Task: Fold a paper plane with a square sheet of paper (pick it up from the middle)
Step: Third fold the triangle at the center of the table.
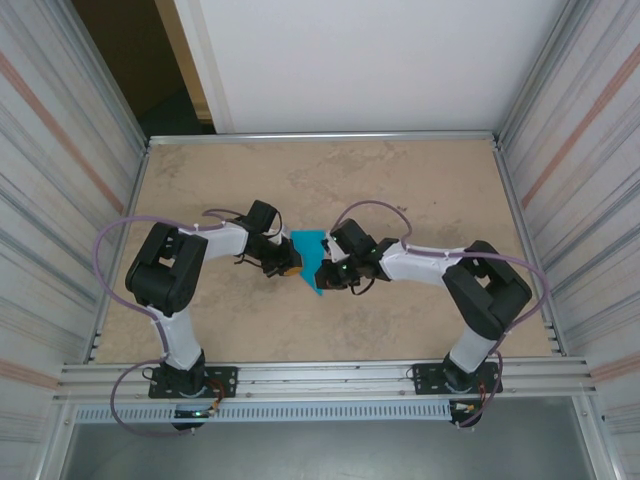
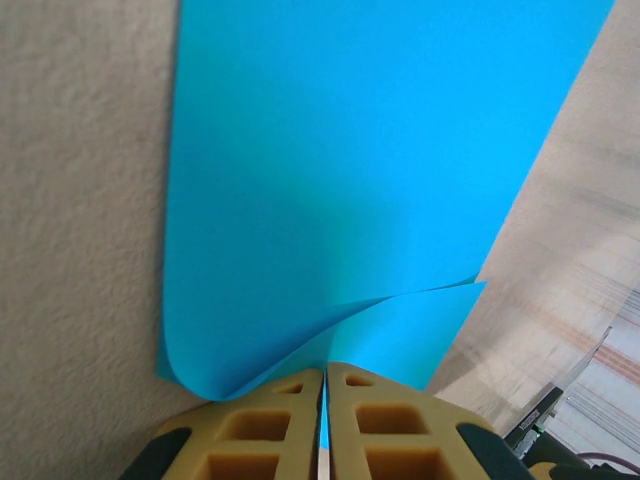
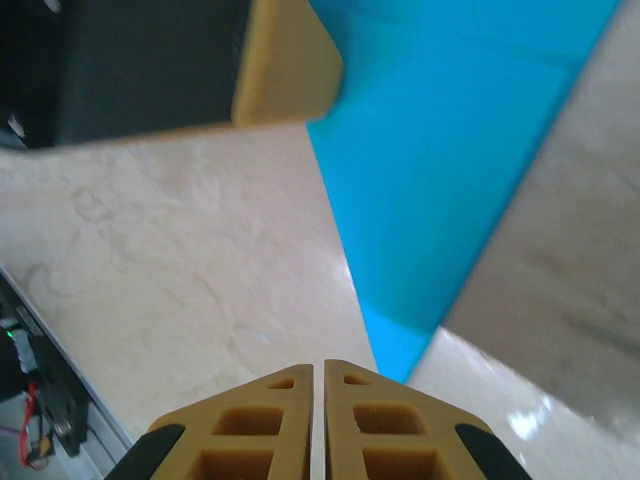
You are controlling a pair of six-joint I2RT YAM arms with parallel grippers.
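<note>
Overhead, a beige marbled bench is walled in by ribbed metal panels. Two black-and-white robot arms bend inward so that their claws meet near its middle. Between them is a teal-blue sheet of paper, with one narrow point aimed toward the near edge. The left claw is nearly closed on the paper's lower edge. A thin sliver of blue shows between its yellow fingers, and the sheet curls up and away from them, with a second layer bowing out at the bottom. The right claw is also nearly closed, with nothing between its yellow fingers. The paper's lower corner lies just beyond its tips, and it is unclear whether they touch.
</note>
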